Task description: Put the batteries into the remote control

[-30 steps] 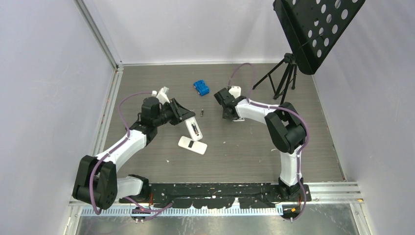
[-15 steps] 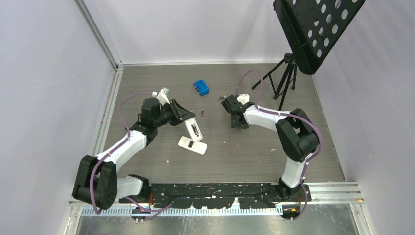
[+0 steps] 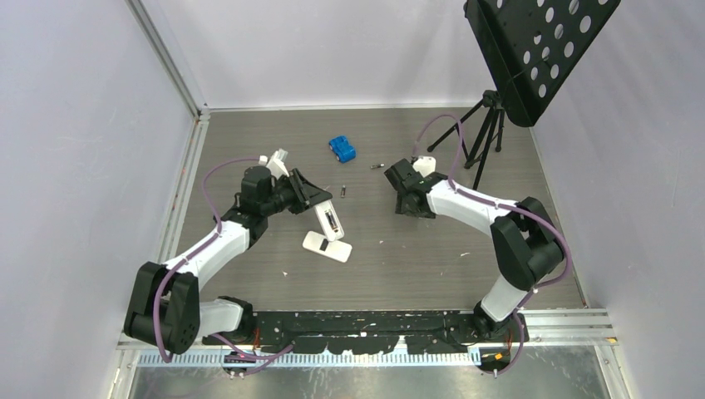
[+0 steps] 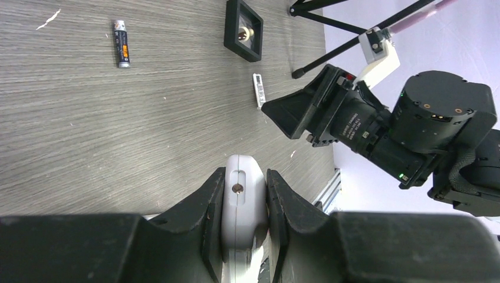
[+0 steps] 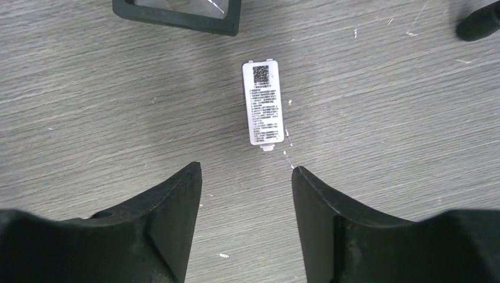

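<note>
My left gripper (image 3: 317,202) is shut on one end of the white remote control (image 3: 331,223), whose dark slot faces up; its rounded end shows between the left fingers (image 4: 243,197). A second white slab with a small black rectangle (image 3: 326,246) lies flat just in front of it. One battery (image 3: 342,192) lies on the table beside the left gripper and also shows in the left wrist view (image 4: 121,43). Another battery (image 3: 377,166) lies left of my right gripper (image 3: 411,204). The right gripper (image 5: 246,168) is open and empty, low over a small white labelled cover (image 5: 263,111).
A blue block (image 3: 342,149) sits at the back middle. A black tripod (image 3: 482,137) with a perforated black panel (image 3: 532,50) stands at the back right. A black square frame (image 5: 177,15) lies just beyond the cover. Grey walls enclose the table.
My right arm has swung to the right, uncovering the second battery behind it. The left arm and the remote have not moved.
</note>
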Motion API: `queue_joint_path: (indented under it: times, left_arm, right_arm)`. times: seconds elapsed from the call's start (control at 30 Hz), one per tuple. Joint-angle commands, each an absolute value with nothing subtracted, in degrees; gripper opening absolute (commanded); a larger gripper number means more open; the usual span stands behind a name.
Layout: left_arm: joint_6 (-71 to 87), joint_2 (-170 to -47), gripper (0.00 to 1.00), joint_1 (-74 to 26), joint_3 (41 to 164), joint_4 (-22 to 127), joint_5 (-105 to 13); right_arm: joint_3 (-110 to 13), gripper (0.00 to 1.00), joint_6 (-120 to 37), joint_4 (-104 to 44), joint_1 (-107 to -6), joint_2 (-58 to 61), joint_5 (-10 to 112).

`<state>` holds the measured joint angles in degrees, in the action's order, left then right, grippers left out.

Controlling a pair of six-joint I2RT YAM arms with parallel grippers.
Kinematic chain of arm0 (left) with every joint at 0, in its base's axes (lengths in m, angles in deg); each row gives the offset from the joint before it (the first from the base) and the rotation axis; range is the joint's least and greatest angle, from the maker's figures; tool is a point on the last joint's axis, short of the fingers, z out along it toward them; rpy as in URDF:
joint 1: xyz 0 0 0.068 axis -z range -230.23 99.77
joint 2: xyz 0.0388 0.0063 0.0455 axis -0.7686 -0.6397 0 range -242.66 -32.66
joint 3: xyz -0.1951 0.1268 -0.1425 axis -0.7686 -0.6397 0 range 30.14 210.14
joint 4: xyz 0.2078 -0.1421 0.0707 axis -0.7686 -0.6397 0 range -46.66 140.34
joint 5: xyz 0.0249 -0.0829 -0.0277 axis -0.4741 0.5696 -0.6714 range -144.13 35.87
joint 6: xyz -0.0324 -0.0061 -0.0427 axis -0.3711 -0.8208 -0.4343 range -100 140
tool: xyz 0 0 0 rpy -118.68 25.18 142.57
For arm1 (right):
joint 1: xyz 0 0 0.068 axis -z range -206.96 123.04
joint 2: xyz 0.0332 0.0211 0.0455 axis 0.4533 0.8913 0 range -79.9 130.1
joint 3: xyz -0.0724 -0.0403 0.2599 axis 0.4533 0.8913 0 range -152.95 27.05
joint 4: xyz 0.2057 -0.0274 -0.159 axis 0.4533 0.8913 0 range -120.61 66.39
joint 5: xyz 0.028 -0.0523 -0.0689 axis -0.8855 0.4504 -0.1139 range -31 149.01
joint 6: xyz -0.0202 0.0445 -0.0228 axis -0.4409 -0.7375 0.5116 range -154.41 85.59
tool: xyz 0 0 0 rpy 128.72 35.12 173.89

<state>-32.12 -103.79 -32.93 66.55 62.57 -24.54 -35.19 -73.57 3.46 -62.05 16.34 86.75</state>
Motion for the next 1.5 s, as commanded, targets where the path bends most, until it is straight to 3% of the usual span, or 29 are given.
queue_joint_path:
  times: [0.0,0.37,0.9,1.13,1.47]
  left_arm:
    - [-32.03,-103.92,0.0,-32.91,67.01,66.25,-23.72]
    - [-32.18,-105.7,0.0,-32.83,67.69,66.86,-20.6]
    - [-32.72,-111.75,0.0,-28.89,70.75,69.94,-19.85]
    - [-32.82,-118.26,0.0,-26.53,73.79,75.65,-19.52]
    - [-38.72,-129.01,0.0,-25.32,76.24,89.0,-16.72]
  right_arm:
    - [-35.03,0.65,-74.85,4.2,-60.86,14.86,90.98]
    - [-33.83,0.66,-73.08,-1.61,-56.51,19.62,83.63]
    - [-29.13,0.28,-72.8,-6.56,-52.31,19.15,77.69]
    - [-23.96,0.26,-69.16,-10.77,-54.73,4.33,72.4]
    - [-17.25,0.26,-62.67,-16.42,-67.27,-15.07,64.56]
